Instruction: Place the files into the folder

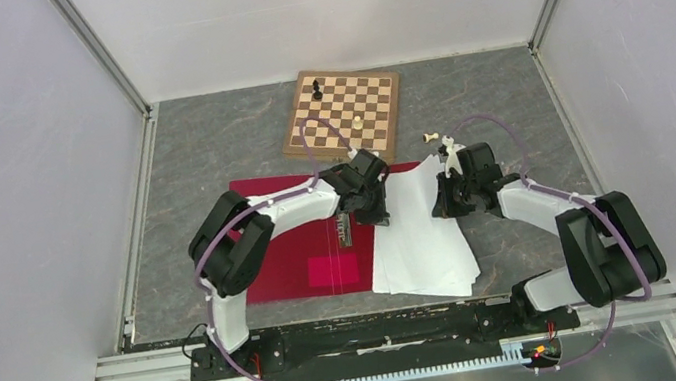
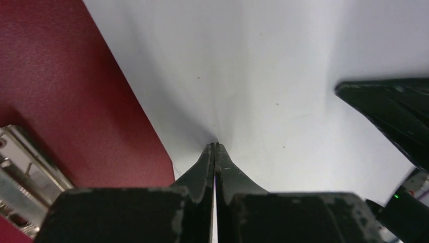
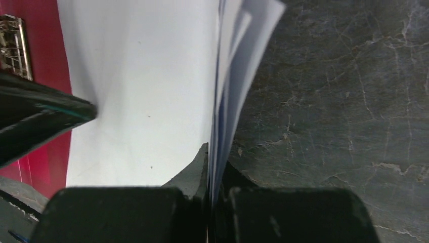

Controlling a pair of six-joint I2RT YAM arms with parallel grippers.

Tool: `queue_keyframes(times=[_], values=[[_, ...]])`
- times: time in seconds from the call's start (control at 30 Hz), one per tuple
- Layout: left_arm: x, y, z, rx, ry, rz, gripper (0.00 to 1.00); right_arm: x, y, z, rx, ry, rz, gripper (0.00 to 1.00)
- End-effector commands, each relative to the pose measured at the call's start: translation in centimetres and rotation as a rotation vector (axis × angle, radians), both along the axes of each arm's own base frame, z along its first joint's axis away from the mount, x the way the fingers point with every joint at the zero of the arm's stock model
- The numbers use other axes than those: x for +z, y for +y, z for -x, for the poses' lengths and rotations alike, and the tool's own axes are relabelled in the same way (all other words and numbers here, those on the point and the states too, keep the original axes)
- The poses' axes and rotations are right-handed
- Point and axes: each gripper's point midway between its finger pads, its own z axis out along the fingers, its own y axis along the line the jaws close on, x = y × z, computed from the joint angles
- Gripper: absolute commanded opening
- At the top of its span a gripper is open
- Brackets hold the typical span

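The left end effector [image 2: 214,147] pinched the left edge of the files [image 1: 422,239] over the folder [image 1: 298,252], while the right end effector [image 3: 210,152] gripped their raised right edge.

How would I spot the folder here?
Find the chessboard at the far end. Just nearer than it lies the folder, a flat crimson rectangle, opened out. It alone is red, with a metal clip and white papers covering its right side.
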Motion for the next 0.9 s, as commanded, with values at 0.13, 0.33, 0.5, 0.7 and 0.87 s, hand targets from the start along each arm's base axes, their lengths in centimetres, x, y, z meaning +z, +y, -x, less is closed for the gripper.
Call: queue_keyframes(times=[0.13,0.33,0.5,0.7,0.87], values=[[-3.3,-0.1,-1.3,0.132,-0.055,-0.181,0.02,4.5,2.1,-1.4,0.086,-0.171,-0.073,0.00],[-1.5,-0.3,-1.3,0.142,-0.081,-0.168,0.02,5.1,2.2,-1.7,0.095,-0.219,-0.048,0.00],[6.3,0.8,-1.9,0.102,-0.211,-0.117,0.25,5.4,1.2,-3.1,0.080,-0.257,0.035,0.00],[10.1,7.0,-1.7,0.173,-0.259,-0.129,0.37,6.2,1.1,-4.0,0.086,-0.297,0.083,0.00],[7.0,12.1,-1.8,0.283,-0.172,-0.134,0.24,7.2,2.7,-3.8,0.139,-0.339,0.050,0.00]])
